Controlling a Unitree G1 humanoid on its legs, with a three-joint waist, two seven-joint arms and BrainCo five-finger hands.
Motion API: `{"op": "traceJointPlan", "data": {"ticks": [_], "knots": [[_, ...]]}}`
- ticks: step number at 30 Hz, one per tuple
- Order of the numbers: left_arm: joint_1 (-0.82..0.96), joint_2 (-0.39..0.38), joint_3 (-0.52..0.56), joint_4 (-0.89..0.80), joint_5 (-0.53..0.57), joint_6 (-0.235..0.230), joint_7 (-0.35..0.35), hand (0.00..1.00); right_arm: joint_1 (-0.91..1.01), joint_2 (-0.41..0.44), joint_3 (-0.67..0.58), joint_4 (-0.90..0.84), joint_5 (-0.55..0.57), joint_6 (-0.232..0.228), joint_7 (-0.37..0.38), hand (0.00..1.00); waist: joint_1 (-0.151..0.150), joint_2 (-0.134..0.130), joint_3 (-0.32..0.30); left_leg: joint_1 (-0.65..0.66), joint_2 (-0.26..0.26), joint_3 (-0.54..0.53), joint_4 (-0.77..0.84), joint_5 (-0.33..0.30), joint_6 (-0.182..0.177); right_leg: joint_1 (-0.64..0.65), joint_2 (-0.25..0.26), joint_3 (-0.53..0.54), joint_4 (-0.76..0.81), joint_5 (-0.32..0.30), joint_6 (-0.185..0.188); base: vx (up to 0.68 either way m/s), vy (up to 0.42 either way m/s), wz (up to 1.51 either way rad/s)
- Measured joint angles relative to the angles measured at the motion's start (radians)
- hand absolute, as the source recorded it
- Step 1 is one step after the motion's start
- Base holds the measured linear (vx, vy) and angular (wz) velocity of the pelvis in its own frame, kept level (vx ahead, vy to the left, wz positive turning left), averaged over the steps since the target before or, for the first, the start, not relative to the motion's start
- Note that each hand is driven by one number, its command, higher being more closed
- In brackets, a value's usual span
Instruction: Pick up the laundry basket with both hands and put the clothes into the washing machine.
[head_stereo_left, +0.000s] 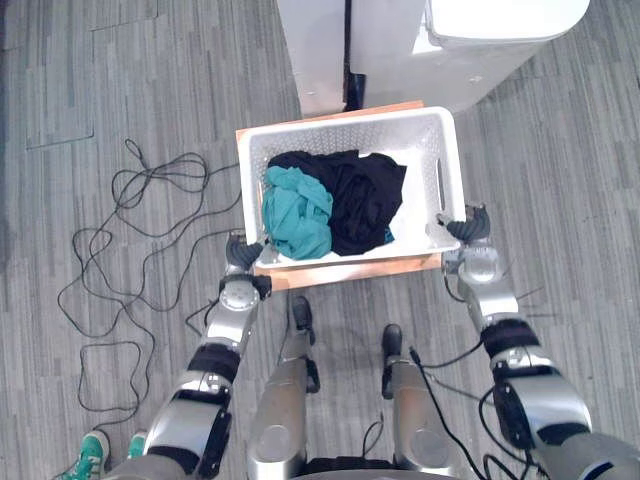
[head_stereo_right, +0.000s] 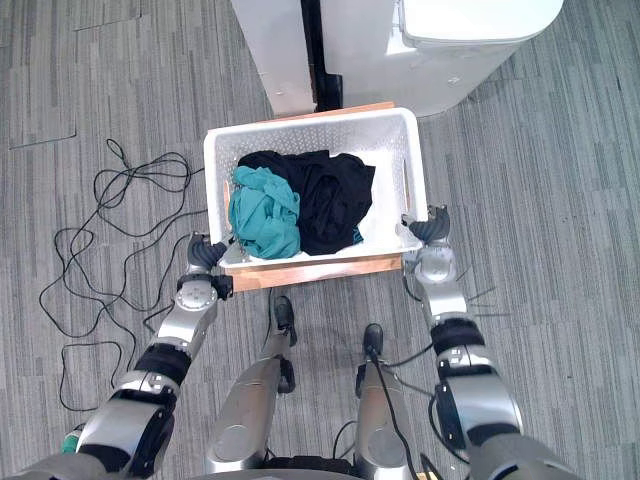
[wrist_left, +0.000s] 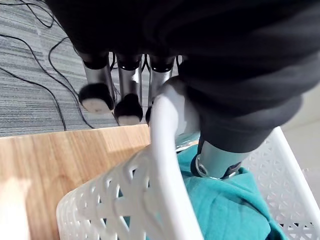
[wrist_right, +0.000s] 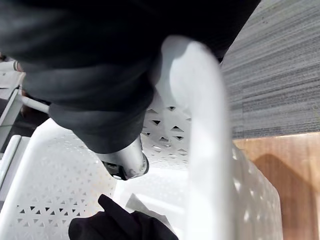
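The white laundry basket (head_stereo_left: 345, 128) stands on a low wooden board (head_stereo_left: 350, 271) and holds a teal garment (head_stereo_left: 297, 215) and a black garment (head_stereo_left: 355, 195). My left hand (head_stereo_left: 243, 252) is at its near left corner. In the left wrist view the fingers (wrist_left: 97, 95) lie outside the basket's rim (wrist_left: 167, 150) and the thumb (wrist_left: 220, 162) is inside, pinching it. My right hand (head_stereo_left: 468, 226) grips the near right corner, with its thumb (wrist_right: 125, 162) inside the basket's rim (wrist_right: 205, 150). The white washing machine (head_stereo_left: 500, 40) stands just beyond the basket, at the far right.
A white cabinet (head_stereo_left: 315, 50) stands next to the washing machine, with a dark gap between them. A person's green shoe (head_stereo_left: 95, 455) shows at the lower left on the grey floor.
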Motion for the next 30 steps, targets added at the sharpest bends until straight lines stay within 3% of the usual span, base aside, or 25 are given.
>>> {"op": "traceJointPlan", "data": {"ticks": [4,5,8,13,16,18,19,20,22,23,24,25,26,27,28,29,30], "knots": [[0.214,-0.043,-0.027,-0.202,-0.020,0.000,-0.022,1.00,0.239,0.075,-0.052,-0.208,0.000,-0.004,0.003,1.00,-0.023,-0.008,-0.058,0.045,0.001,0.014,0.001,-0.035,-0.008,0.051,0.001,0.022,-0.040,0.000,0.001,0.09,-0.014,-0.22],[0.313,-0.066,-0.029,-0.308,-0.028,0.001,-0.051,1.00,0.348,0.118,-0.074,-0.293,-0.001,-0.005,0.006,1.00,-0.040,-0.020,-0.102,0.064,0.002,0.027,0.001,-0.051,-0.006,0.069,0.001,0.032,-0.057,0.001,0.002,0.10,-0.013,-0.25],[0.438,-0.099,-0.039,-0.440,-0.029,0.001,-0.100,1.00,0.497,0.162,-0.094,-0.430,-0.002,-0.018,0.030,1.00,-0.046,-0.037,-0.174,0.107,0.006,0.087,0.010,-0.089,-0.011,0.094,0.004,0.091,-0.084,0.007,0.013,0.10,-0.005,-0.52],[0.490,-0.100,-0.058,-0.544,-0.038,0.001,-0.122,1.00,0.598,0.195,-0.101,-0.545,-0.001,-0.046,0.046,1.00,-0.069,-0.048,-0.221,0.160,0.029,0.209,0.088,-0.169,-0.014,0.098,0.020,0.208,-0.071,0.028,0.048,0.07,0.014,-0.81],[0.489,-0.098,-0.059,-0.562,-0.037,-0.002,-0.127,1.00,0.621,0.196,-0.100,-0.572,0.000,-0.062,0.048,1.00,-0.076,-0.051,-0.227,0.218,0.077,0.368,0.192,-0.264,-0.022,0.080,0.048,0.258,-0.050,0.064,0.086,-0.01,0.048,-1.55],[0.489,-0.096,-0.058,-0.563,-0.037,-0.003,-0.129,1.00,0.613,0.196,-0.100,-0.571,0.000,-0.063,0.049,1.00,-0.079,-0.053,-0.242,0.236,0.112,0.473,0.226,-0.315,-0.023,0.055,0.049,0.149,-0.096,0.101,0.015,-0.05,0.048,-1.74],[0.489,-0.103,-0.059,-0.561,-0.036,-0.003,-0.129,1.00,0.605,0.191,-0.103,-0.561,0.000,-0.063,0.049,1.00,-0.094,-0.046,-0.244,0.256,0.124,0.541,0.239,-0.334,-0.028,0.043,0.016,0.025,-0.113,0.067,-0.060,-0.02,0.065,-1.57],[0.490,-0.104,-0.058,-0.561,-0.036,-0.001,-0.131,1.00,0.604,0.186,-0.104,-0.557,0.000,-0.063,0.049,1.00,-0.099,-0.042,-0.244,0.269,0.128,0.574,0.243,-0.335,-0.027,0.040,-0.006,-0.058,-0.112,0.064,-0.097,0.04,0.088,-1.71],[0.488,-0.101,-0.055,-0.561,-0.036,0.003,-0.132,1.00,0.598,0.186,-0.105,-0.524,0.001,-0.066,0.050,1.00,-0.097,-0.044,-0.249,0.323,0.175,0.729,0.297,-0.358,-0.041,0.008,-0.121,-0.405,-0.024,0.106,-0.195,0.10,0.030,-1.80],[0.488,-0.101,-0.055,-0.560,-0.036,0.005,-0.132,1.00,0.593,0.186,-0.105,-0.512,0.002,-0.066,0.050,1.00,-0.096,-0.044,-0.250,0.336,0.186,0.747,0.316,-0.367,-0.045,0.008,-0.143,-0.472,-0.001,0.111,-0.203,0.14,-0.098,-1.86],[0.488,-0.101,-0.054,-0.560,-0.036,0.007,-0.131,1.00,0.586,0.183,-0.105,-0.494,0.002,-0.067,0.051,1.00,-0.091,-0.042,-0.253,0.362,0.211,0.771,0.354,-0.385,-0.052,0.002,-0.166,-0.552,0.055,0.123,-0.185,0.17,-0.193,-1.75],[0.489,-0.100,-0.052,-0.557,-0.037,0.007,-0.132,1.00,0.574,0.183,-0.105,-0.477,0.003,-0.067,0.058,1.00,-0.093,-0.042,-0.255,0.375,0.242,0.787,0.416,-0.398,-0.052,-0.021,-0.160,-0.561,0.101,0.096,-0.133,0.18,-0.228,-1.71],[0.489,-0.100,-0.052,-0.556,-0.037,0.007,-0.132,1.00,0.571,0.179,-0.105,-0.474,0.004,-0.067,0.061,1.00,-0.094,-0.041,-0.256,0.375,0.266,0.786,0.471,-0.405,-0.041,-0.032,-0.148,-0.534,0.116,0.079,-0.106,0.21,-0.263,-1.66],[0.492,-0.107,-0.055,-0.547,-0.037,0.008,-0.133,1.00,0.568,0.157,-0.102,-0.469,0.008,-0.067,0.067,1.00,-0.089,-0.023,-0.258,0.369,0.344,0.762,0.612,-0.415,0.004,-0.052,-0.102,-0.474,0.152,0.049,-0.103,0.25,-0.253,-1.64],[0.501,-0.118,-0.056,-0.536,-0.038,0.011,-0.133,1.00,0.560,0.132,-0.095,-0.453,0.009,-0.065,0.070,1.00,-0.084,-0.003,-0.261,0.334,0.419,0.675,0.765,-0.387,0.147,-0.049,-0.048,-0.426,0.169,0.014,-0.121,0.31,-0.285,-1.70],[0.512,-0.123,-0.058,-0.536,-0.039,0.011,-0.132,1.00,0.558,0.127,-0.089,-0.449,0.009,-0.059,0.070,1.00,-0.080,0.003,-0.264,0.311,0.437,0.601,0.834,-0.352,0.209,-0.039,-0.016,-0.391,0.170,-0.002,-0.134,0.33,-0.203,-1.76],[0.537,-0.138,-0.059,-0.535,-0.041,0.011,-0.131,1.00,0.558,0.106,-0.085,-0.448,0.009,-0.056,0.070,1.00,-0.062,0.021,-0.273,0.243,0.392,0.387,0.915,-0.381,0.163,-0.020,0.026,-0.330,0.155,-0.013,-0.144,0.28,-0.094,-1.69]]}}
